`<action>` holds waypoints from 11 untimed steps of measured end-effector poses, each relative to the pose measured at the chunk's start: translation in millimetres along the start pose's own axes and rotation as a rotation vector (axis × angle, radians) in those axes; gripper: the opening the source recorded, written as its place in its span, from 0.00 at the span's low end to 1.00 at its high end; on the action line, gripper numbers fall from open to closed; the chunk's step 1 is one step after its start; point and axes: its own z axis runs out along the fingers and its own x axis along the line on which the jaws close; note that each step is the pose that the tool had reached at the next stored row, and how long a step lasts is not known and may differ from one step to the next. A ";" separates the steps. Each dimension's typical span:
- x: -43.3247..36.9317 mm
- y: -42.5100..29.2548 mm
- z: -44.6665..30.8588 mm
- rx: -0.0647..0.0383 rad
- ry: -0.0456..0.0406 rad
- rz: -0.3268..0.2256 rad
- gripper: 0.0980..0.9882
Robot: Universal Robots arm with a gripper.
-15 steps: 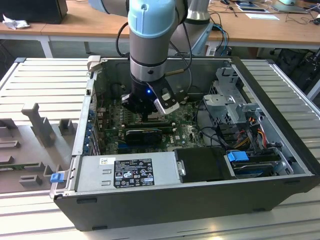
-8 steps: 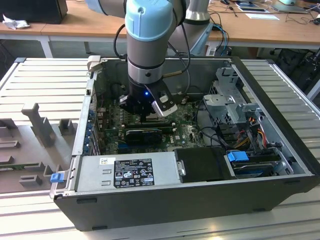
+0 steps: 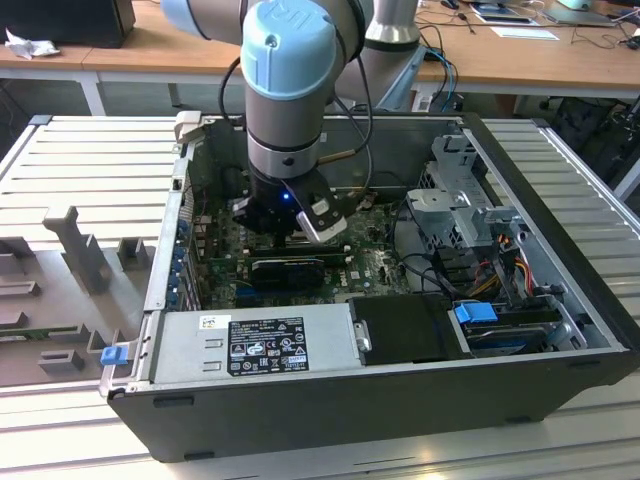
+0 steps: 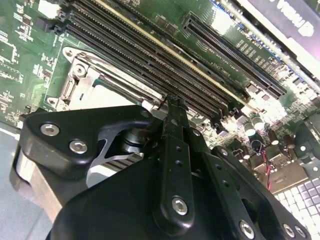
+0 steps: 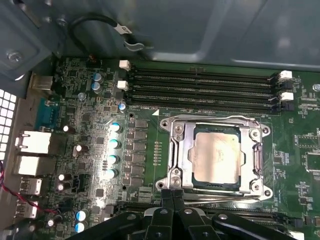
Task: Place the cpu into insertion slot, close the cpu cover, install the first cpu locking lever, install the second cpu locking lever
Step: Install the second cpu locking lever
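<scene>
The place was a robotics or electronics lab; an opened desktop computer case (image 3: 400, 400) lay on its side on a ribbed aluminium work surface (image 3: 90, 160), its green motherboard (image 5: 90, 165), power supply (image 3: 250, 345) and drive cage (image 3: 470, 205) exposed; a grey and blue robot arm (image 3: 290, 80) reached down into it; grey fixtures (image 3: 75, 250) stood on the surface; behind ran wooden desks (image 3: 150, 50) carrying cables (image 3: 455, 25), papers (image 3: 525, 30) and a dark box (image 3: 70, 20).

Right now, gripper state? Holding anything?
Gripper: shut, fingers together and holding nothing, at the edge of the cpu cover, which lies closed over the cpu.
</scene>
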 end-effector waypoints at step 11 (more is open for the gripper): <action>6.2 -2.0 5.0 -0.031 -0.0022 -0.001 0.01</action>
